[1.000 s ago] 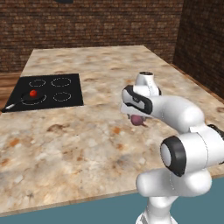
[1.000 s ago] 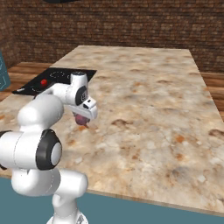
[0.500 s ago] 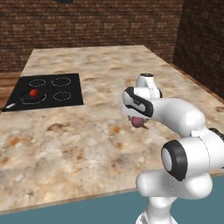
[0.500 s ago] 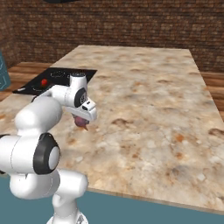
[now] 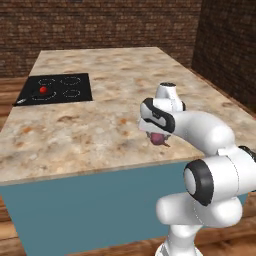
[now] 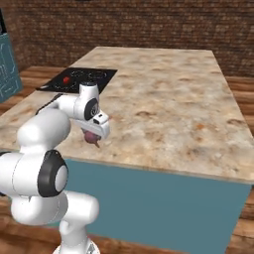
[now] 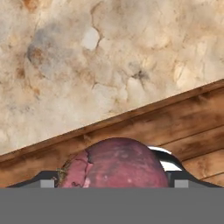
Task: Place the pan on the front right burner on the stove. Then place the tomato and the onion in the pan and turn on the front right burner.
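Onion (image 7: 117, 164), a dull purplish-maroon ball, sits between the two dark finger tips of the hand (image 7: 114, 180), which grips it with its jaws set wide around it. In the base views the onion (image 5: 158, 138) hangs under the white arm's hand (image 5: 159, 136), above the counter (image 5: 100, 125) near its front edge; whether it touches the stone surface cannot be told. From the right base view the onion (image 6: 91, 137) shows just below the hand (image 6: 92, 136), again close to the counter's (image 6: 163, 99) front edge. The stove (image 5: 57, 88) lies well apart, at the counter's left edge. On it the tomato (image 5: 43, 90), a bright red ball, rests in the pan (image 5: 40, 93) on the front left burner (image 5: 42, 96). The hand view looks down past the onion onto the mottled counter top and a wooden floor (image 7: 192, 122) beyond its edge.
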Controlling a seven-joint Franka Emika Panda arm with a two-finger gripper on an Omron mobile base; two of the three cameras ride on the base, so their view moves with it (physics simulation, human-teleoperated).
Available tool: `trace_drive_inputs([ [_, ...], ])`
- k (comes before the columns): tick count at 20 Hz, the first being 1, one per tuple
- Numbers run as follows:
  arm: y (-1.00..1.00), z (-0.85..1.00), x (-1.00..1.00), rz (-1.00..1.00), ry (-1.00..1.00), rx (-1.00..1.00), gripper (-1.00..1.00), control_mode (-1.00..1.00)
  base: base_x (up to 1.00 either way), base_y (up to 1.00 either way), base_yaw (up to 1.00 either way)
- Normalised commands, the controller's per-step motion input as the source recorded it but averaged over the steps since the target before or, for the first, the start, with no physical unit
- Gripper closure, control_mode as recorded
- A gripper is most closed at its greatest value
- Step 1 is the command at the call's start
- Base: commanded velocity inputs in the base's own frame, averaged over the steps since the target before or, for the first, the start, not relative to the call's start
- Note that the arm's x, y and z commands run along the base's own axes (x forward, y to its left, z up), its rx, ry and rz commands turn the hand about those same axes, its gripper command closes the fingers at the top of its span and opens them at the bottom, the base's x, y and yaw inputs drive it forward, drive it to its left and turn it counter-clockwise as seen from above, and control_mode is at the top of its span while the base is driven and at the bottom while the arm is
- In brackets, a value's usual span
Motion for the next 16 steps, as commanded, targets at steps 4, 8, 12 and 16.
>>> trace_drive_inputs([
  [4,0.00,0.00,0.00,0.00,0.00,0.00,1.00,1.00,-0.29,0.75,0.00],
  [8,0.00,0.00,0.00,0.00,0.00,0.00,1.00,1.00,-0.03,0.99,0.00],
  [12,0.00,0.00,0.00,0.00,0.00,0.00,1.00,1.00,0.00,1.00,0.00],
  [16,0.00,0.00,0.00,0.00,0.00,0.00,1.00,1.00,0.00,1.00,0.00],
])
